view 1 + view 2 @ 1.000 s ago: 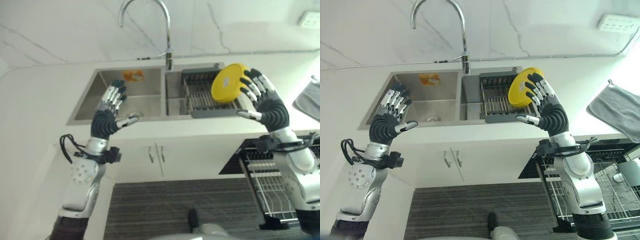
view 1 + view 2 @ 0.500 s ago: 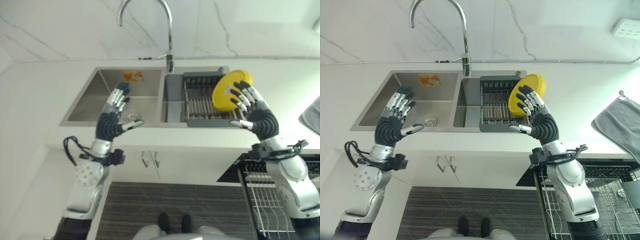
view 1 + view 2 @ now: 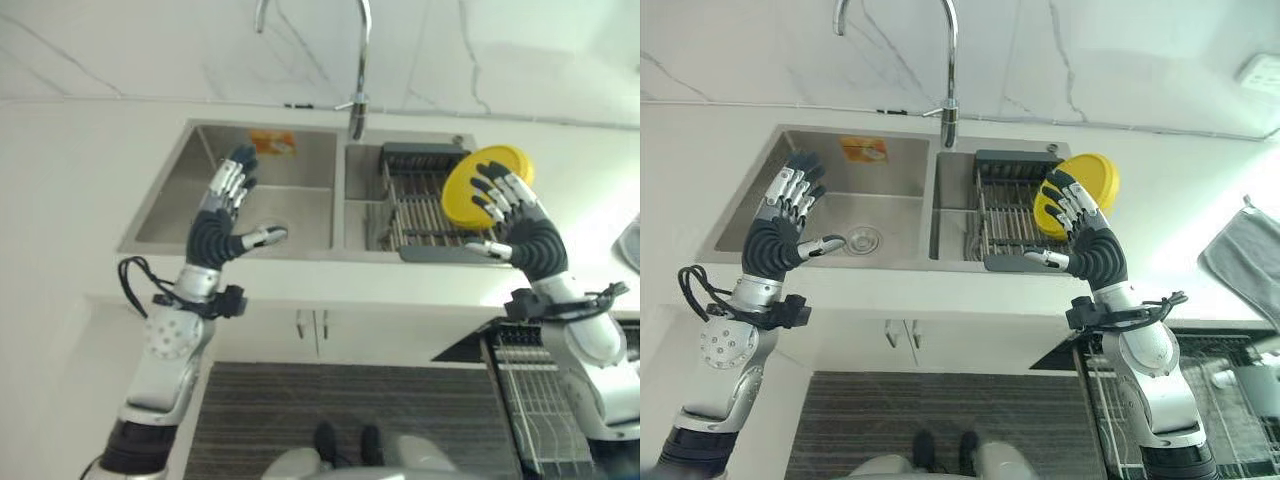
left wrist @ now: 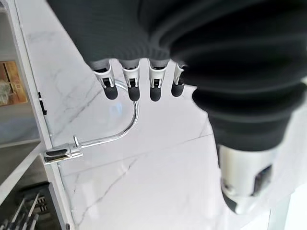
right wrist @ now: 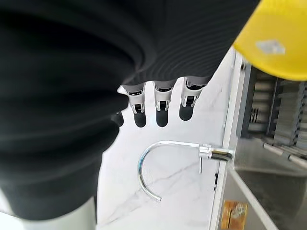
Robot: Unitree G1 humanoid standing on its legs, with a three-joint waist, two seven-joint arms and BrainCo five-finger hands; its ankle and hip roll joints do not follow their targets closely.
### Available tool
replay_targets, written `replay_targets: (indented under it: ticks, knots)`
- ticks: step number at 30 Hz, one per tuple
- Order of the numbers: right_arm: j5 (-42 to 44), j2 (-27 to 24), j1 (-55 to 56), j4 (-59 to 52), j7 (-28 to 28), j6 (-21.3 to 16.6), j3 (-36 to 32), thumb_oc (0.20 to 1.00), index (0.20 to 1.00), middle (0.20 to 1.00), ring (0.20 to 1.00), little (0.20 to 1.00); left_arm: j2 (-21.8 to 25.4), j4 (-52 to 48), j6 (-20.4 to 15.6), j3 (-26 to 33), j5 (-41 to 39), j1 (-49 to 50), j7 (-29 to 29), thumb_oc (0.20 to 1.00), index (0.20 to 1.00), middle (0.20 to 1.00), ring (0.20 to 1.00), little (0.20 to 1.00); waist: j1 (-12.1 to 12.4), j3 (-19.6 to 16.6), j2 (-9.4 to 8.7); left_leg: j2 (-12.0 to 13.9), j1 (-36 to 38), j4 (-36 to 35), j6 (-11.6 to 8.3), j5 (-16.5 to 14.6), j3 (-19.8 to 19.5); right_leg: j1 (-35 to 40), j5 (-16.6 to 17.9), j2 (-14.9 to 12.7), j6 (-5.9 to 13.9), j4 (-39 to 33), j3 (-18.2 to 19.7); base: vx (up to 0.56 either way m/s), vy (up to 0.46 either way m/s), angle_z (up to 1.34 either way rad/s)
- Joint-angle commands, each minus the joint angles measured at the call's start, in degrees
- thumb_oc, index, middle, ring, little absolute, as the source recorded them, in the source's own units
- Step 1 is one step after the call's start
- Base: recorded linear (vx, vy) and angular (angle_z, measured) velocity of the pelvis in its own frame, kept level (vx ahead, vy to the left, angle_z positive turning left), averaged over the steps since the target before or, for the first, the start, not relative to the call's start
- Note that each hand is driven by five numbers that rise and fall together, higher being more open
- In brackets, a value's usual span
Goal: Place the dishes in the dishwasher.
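Observation:
A yellow plate [image 3: 462,190] stands on edge at the right end of the dark dish rack [image 3: 415,195] in the sink's right basin. My right hand [image 3: 525,235] is raised just in front of the plate, open, with its straight fingers spread across the plate's face; I cannot tell whether they touch it. The right wrist view has the plate [image 5: 278,38] beside the hand's cover. My left hand [image 3: 212,235] is open over the front of the left basin [image 3: 200,200] and holds nothing.
A tall chrome faucet [image 3: 358,60] rises behind the divider between the basins. An orange item [image 3: 272,142] lies at the back of the left basin. The open dishwasher's wire rack [image 3: 1240,380] is low on the right, and a grey towel [image 3: 1250,265] lies on the counter.
The whole picture has shifted, so the camera moved. Both hands stay open in much the same poses, the right one still before the plate.

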Motion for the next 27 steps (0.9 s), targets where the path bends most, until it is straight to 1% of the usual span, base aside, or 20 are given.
replay_targets:
  ticks: [1, 2, 3, 4, 5, 6, 8, 11, 13, 15, 16, 17, 19, 20, 21, 22, 23, 24, 26, 27]
  knots:
    - [2.52, 0.85, -2.11, -0.96, 0.69, -4.92, -0.41, 1.000, 1.000, 1.000, 1.000, 1.000, 1.13, -0.58, -1.65, 1.31, -1.14, -1.45, -0.37, 1.000, 1.000, 1.000, 1.000, 1.000, -0.18, -4.14, 0.65, 2.35, 1.43, -2.18, -5.73, -1.43, -5.20, 8.71, 3.53, -1.32, -1.01, -21.59, -1.42, 0.17, -0.201, -0.16]
    - [2.38, 0.95, -1.91, -1.12, 0.84, -5.34, -0.43, 1.000, 1.000, 1.000, 1.000, 1.000, 0.99, -0.74, -1.47, 1.31, -1.81, -1.44, -0.55, 1.000, 1.000, 1.000, 1.000, 1.000, -0.44, -4.18, 0.66, 2.39, 1.67, -2.18, -5.75, -1.69, -5.45, 9.01, 4.04, -1.44, -0.95, -23.33, -0.65, 0.18, -0.208, -0.12]
    - [1.11, 1.46, -1.60, -1.90, 0.81, -5.64, -0.41, 1.000, 1.000, 1.000, 1.000, 1.000, 0.22, -1.63, -0.85, 1.16, -2.67, -1.20, -0.83, 1.000, 1.000, 1.000, 1.000, 1.000, -1.58, -4.31, 0.79, 2.45, 2.68, -2.57, -5.63, -2.62, -5.94, 8.96, 6.85, -1.91, -0.20, -27.52, 2.46, 0.13, -0.231, -0.05]
    - [1.77, 1.62, -1.75, -2.30, 1.09, -4.23, -0.34, 1.000, 1.000, 1.000, 1.000, 1.000, -0.03, -2.32, -0.72, 1.10, -2.65, -0.86, -0.80, 1.000, 1.000, 1.000, 1.000, 1.000, -2.17, -4.40, 0.66, 2.41, 3.03, -2.72, -5.56, -2.85, -5.91, 8.14, 9.33, -2.42, 0.18, -29.47, 3.97, 0.17, -0.352, 0.15]
    - [2.12, 1.58, -1.80, -2.68, 0.88, -4.15, -0.17, 1.000, 1.000, 1.000, 1.000, 1.000, 0.07, -3.28, -0.91, 1.26, -2.78, -0.25, -0.78, 1.000, 1.000, 1.000, 1.000, 1.000, -2.73, -4.55, 0.65, 2.54, 3.63, -2.72, -5.48, -3.75, -5.89, 7.79, 10.60, -2.55, 0.76, -30.88, 5.25, 0.19, -0.418, 0.58]
    - [2.82, 1.25, -2.11, -2.89, -0.64, -4.30, -0.37, 1.000, 1.000, 1.000, 1.000, 1.000, 0.26, -4.05, -1.26, 1.49, -3.18, 0.57, -0.17, 1.000, 1.000, 1.000, 1.000, 1.000, -2.66, -5.20, 0.68, 2.93, 4.00, -2.72, -5.52, -4.62, -5.56, 8.92, 10.57, -2.69, 1.16, -32.98, 4.68, 0.20, -0.409, 0.62]
    - [1.82, 1.02, -2.84, -2.82, -1.90, -3.59, -0.25, 1.000, 1.000, 1.000, 1.000, 1.000, 0.57, -4.34, -1.38, 1.45, -4.40, 0.84, 0.61, 1.000, 1.000, 1.000, 1.000, 1.000, -2.64, -5.74, 0.65, 3.73, 4.18, -2.72, -5.90, -4.79, -4.86, 9.84, 10.49, -2.48, 1.04, -34.08, 4.47, 0.14, -0.294, 0.33]
    - [1.97, 0.14, -3.17, -3.33, -3.67, -1.84, -0.45, 1.000, 1.000, 1.000, 1.000, 1.000, 0.40, -4.76, -1.48, 2.31, -6.74, 1.61, 0.18, 1.000, 1.000, 1.000, 1.000, 1.000, -2.70, -6.23, 0.63, 4.83, 4.40, -2.72, -6.65, -4.19, -3.70, 11.17, 10.29, -2.11, 0.08, -35.42, 4.09, 0.11, -0.267, 0.17]
    - [2.69, 0.47, -3.27, -2.98, -4.36, -1.16, -0.46, 1.000, 1.000, 1.000, 1.000, 1.000, 0.18, -5.10, -1.59, 2.59, -6.47, 2.14, -0.37, 1.000, 1.000, 1.000, 1.000, 1.000, -2.89, -6.52, 0.96, 6.27, 5.02, -2.72, -7.42, -4.15, -2.57, 12.25, 9.41, -1.69, -0.32, -36.04, 3.85, 0.14, -0.297, 0.15]
    - [2.84, 0.51, -2.84, -2.94, -5.01, 0.16, -0.69, 1.000, 1.000, 1.000, 1.000, 1.000, 0.44, -5.18, -1.88, 2.93, -6.30, 2.88, -0.74, 1.000, 1.000, 1.000, 1.000, 1.000, -3.33, -6.64, 1.14, 7.67, 5.50, -1.89, -8.52, -3.53, -0.38, 13.02, 8.81, -1.29, -1.04, -36.00, 3.08, 0.11, -0.228, 0.14]
    - [2.87, 0.31, -2.62, -3.10, -4.63, 0.18, -0.98, 1.000, 1.000, 1.000, 1.000, 1.000, 0.57, -5.24, -2.18, 3.15, -6.63, 3.19, -0.93, 1.000, 1.000, 1.000, 1.000, 1.000, -3.37, -6.54, 1.03, 8.08, 4.90, -0.12, -9.06, -3.48, -0.07, 13.34, 8.77, -1.30, -1.33, -36.03, 2.92, 0.07, -0.205, 0.23]
    - [1.57, -0.72, -2.26, -3.47, -3.90, 0.13, -1.56, 1.000, 1.000, 1.000, 1.000, 1.000, 0.66, -5.36, -2.92, 3.90, -7.46, 3.88, -1.26, 1.000, 1.000, 1.000, 1.000, 1.000, -3.03, -6.18, 0.74, 8.47, 2.73, 5.71, -9.92, -3.29, -0.79, 13.76, 8.85, -1.55, -2.06, -36.12, 2.88, 0.05, -0.156, 0.34]
    - [0.86, -1.50, -3.23, -3.19, -4.36, 0.44, -1.14, 1.000, 1.000, 1.000, 1.000, 1.000, 0.24, -5.26, -3.66, 4.19, -7.53, 4.15, -1.21, 1.000, 1.000, 1.000, 1.000, 1.000, -2.45, -5.51, 0.79, 8.50, -0.48, 10.20, -10.29, -2.94, -3.49, 14.28, 8.78, -1.41, -2.73, -36.26, 3.19, 0.04, -0.050, 0.35]
    - [1.05, -1.53, -4.19, -2.84, -5.87, 0.82, -0.69, 1.000, 1.000, 1.000, 1.000, 1.000, 0.10, -5.05, -3.61, 4.02, -7.67, 3.97, -1.26, 1.000, 1.000, 1.000, 1.000, 1.000, -2.21, -5.48, 0.86, 8.93, -0.59, 8.50, -10.50, -2.90, -3.68, 14.51, 8.56, -1.40, -2.63, -36.30, 2.93, 0.06, 0.124, 0.26]
    - [1.03, -0.95, -5.36, -1.86, -7.79, 1.09, -0.25, 1.000, 1.000, 1.000, 1.000, 1.000, -0.15, -4.31, -4.03, 3.39, -7.80, 3.60, -1.42, 1.000, 1.000, 1.000, 1.000, 1.000, -2.05, -5.69, 1.49, 10.51, -0.07, 3.38, -11.45, -0.93, -3.50, 14.67, 8.00, -1.49, -2.19, -36.30, 2.16, 0.08, 0.176, 0.22]
    - [0.75, -0.64, -5.75, -1.32, -8.92, 1.03, -0.16, 1.000, 1.000, 1.000, 1.000, 1.000, -0.24, -3.81, -4.52, 2.94, -7.69, 3.34, -1.50, 1.000, 1.000, 1.000, 1.000, 1.000, -2.02, -5.79, 1.94, 11.39, 0.63, -0.39, -12.13, 1.18, -3.45, 14.85, 7.66, -1.54, -1.96, -36.30, 1.62, 0.08, 0.199, 0.22]
    - [0.34, -0.42, -5.82, -1.00, -9.93, 0.71, -0.34, 1.000, 1.000, 1.000, 1.000, 1.000, -0.18, -3.42, -4.99, 2.37, -7.53, 3.05, -1.43, 1.000, 1.000, 1.000, 1.000, 1.000, -2.05, -5.69, 2.37, 12.34, 0.55, -2.72, -12.84, 3.08, -3.50, 15.19, 7.32, -1.73, -1.74, -36.30, 1.02, 0.06, 0.204, 0.27]
    - [0.25, -0.39, -5.81, -0.81, -11.09, 0.21, -0.58, 1.000, 1.000, 1.000, 1.000, 1.000, -0.07, -2.81, -5.56, 1.76, -7.27, 2.69, -1.28, 1.000, 1.000, 1.000, 1.000, 1.000, -2.38, -5.59, 2.54, 12.95, 0.11, -2.72, -13.07, 3.32, -3.21, 15.44, 7.04, -2.19, -1.60, -36.30, 0.70, 0.05, 0.262, 0.27]
    - [0.71, -0.82, -5.98, -0.12, -13.15, -0.56, -1.25, 1.000, 1.000, 1.000, 1.000, 1.000, 0.22, -1.32, -6.32, 0.45, -5.99, 1.68, -0.36, 1.000, 1.000, 1.000, 1.000, 1.000, -2.94, -5.80, 2.80, 12.83, -0.18, -2.72, -12.99, 2.66, -3.77, 15.58, 6.73, -3.04, -1.25, -36.30, 0.28, 0.04, 0.271, 0.14]
    - [1.34, -0.88, -6.02, 0.31, -14.15, -0.82, -1.82, 1.000, 1.000, 1.000, 1.000, 1.000, 0.55, -0.87, -6.43, -0.14, -5.99, 1.02, -0.11, 1.000, 1.000, 1.000, 1.000, 1.000, -3.23, -6.11, 2.84, 12.90, -0.20, -2.72, -13.10, 2.45, -3.21, 15.48, 6.97, -3.66, -0.83, -36.30, -0.52, 0.03, 0.246, 0.00]
